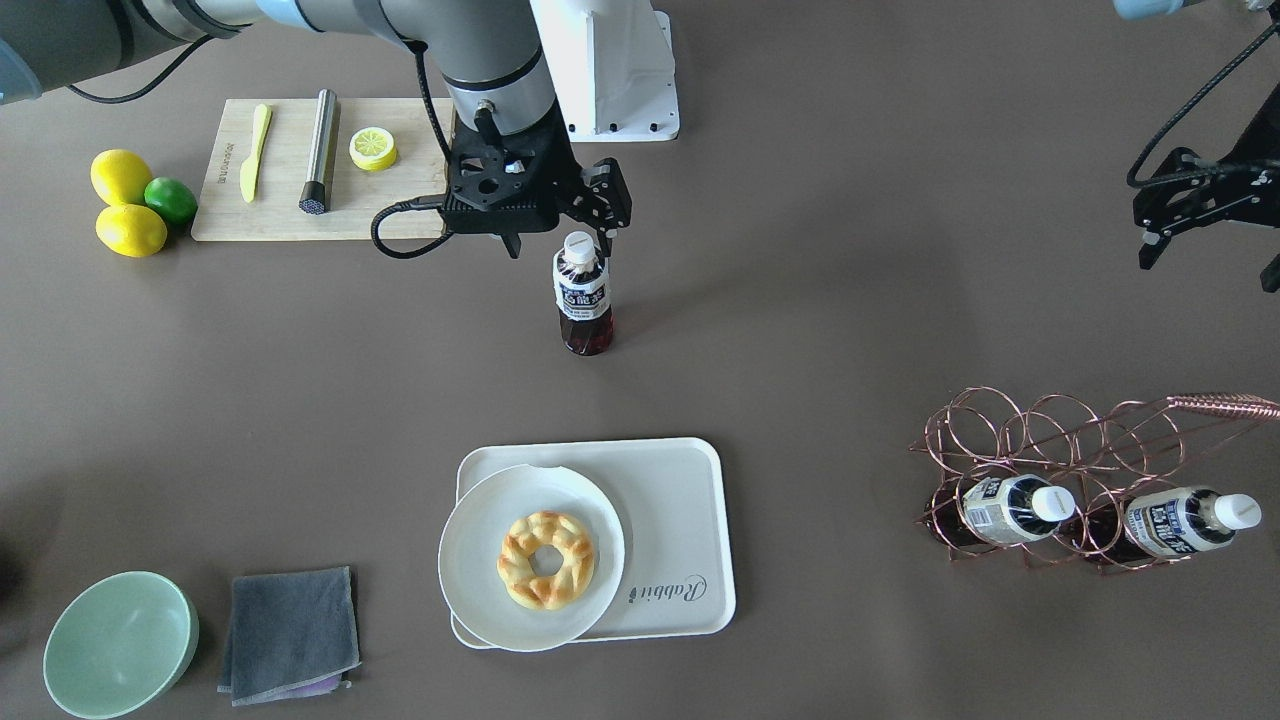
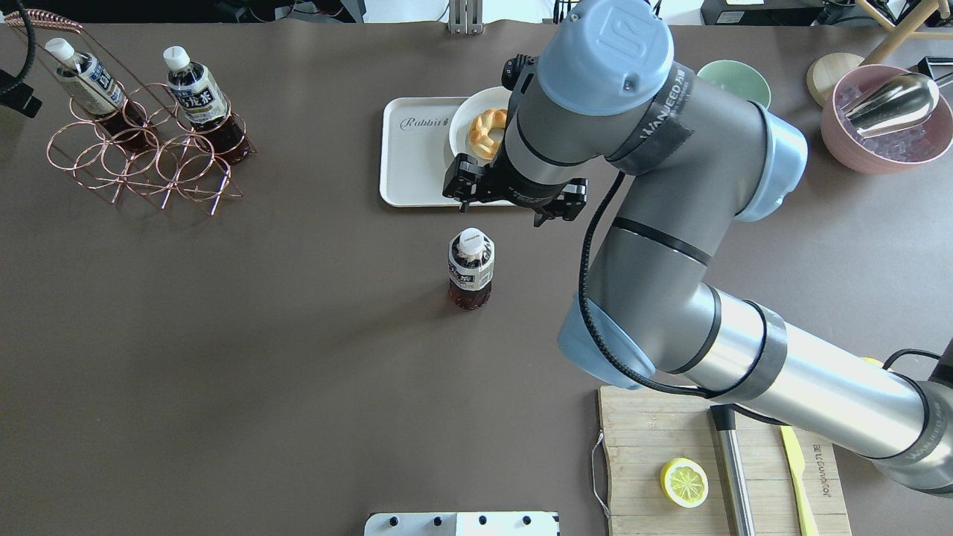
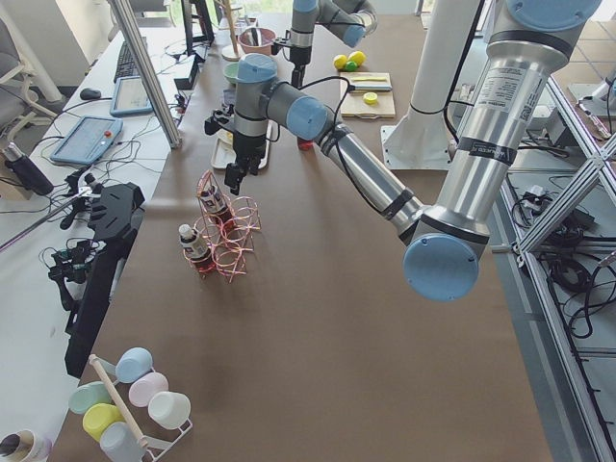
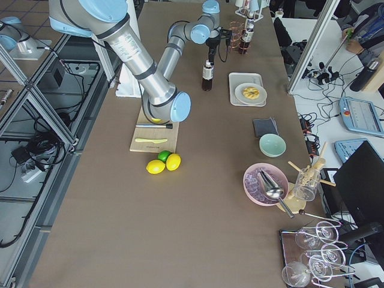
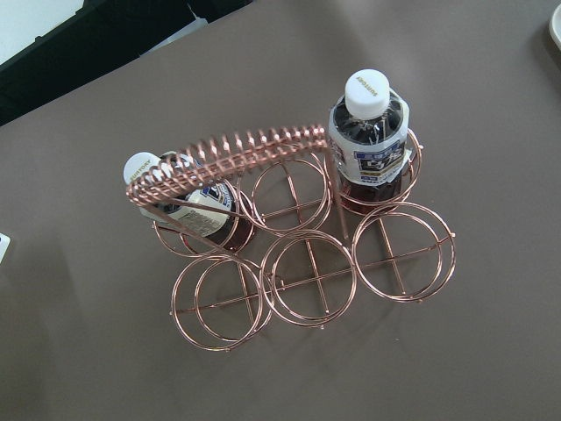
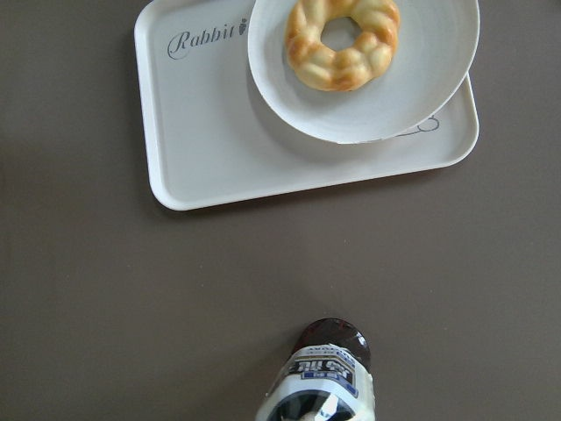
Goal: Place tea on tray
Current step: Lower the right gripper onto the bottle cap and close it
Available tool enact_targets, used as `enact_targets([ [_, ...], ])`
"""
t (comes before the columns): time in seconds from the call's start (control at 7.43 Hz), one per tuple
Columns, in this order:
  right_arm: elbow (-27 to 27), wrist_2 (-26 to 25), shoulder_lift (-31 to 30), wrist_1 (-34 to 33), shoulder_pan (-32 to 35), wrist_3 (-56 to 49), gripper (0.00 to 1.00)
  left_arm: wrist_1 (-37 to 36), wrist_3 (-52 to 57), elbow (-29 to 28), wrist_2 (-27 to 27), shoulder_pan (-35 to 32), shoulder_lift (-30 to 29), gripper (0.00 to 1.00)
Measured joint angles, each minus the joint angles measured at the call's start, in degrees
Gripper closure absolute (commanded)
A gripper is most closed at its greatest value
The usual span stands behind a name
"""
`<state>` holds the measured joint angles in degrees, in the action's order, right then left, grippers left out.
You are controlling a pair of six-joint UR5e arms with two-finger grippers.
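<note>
- Reddish-brown tea, front view: upright on table, 12 o'clock of tray, well apart; right end effector spread apart at its top; left end effector, 2 o'clock, likewise parted.
- Overhead: tea 6 o'clock of tray.

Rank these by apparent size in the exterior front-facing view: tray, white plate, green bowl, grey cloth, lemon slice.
1. tray
2. white plate
3. green bowl and grey cloth: they look too alike to rank
4. lemon slice, clearly the smallest
</note>
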<state>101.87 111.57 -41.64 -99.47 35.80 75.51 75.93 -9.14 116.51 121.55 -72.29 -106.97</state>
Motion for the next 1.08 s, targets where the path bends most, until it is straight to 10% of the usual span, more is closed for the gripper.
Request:
enact_targets([
  [0.13,-2.82,-1.91,2.36,-0.31,-1.40,1.02,0.26,0.00,0.15,-0.26,0.04,-0.29,0.01,0.03],
  [1.08,-2.23,-4.71,3.64,-9.87,-3.46,-0.99,0.33,0.00,-0.50,0.56,0.18,-0.54,0.01,0.03],
])
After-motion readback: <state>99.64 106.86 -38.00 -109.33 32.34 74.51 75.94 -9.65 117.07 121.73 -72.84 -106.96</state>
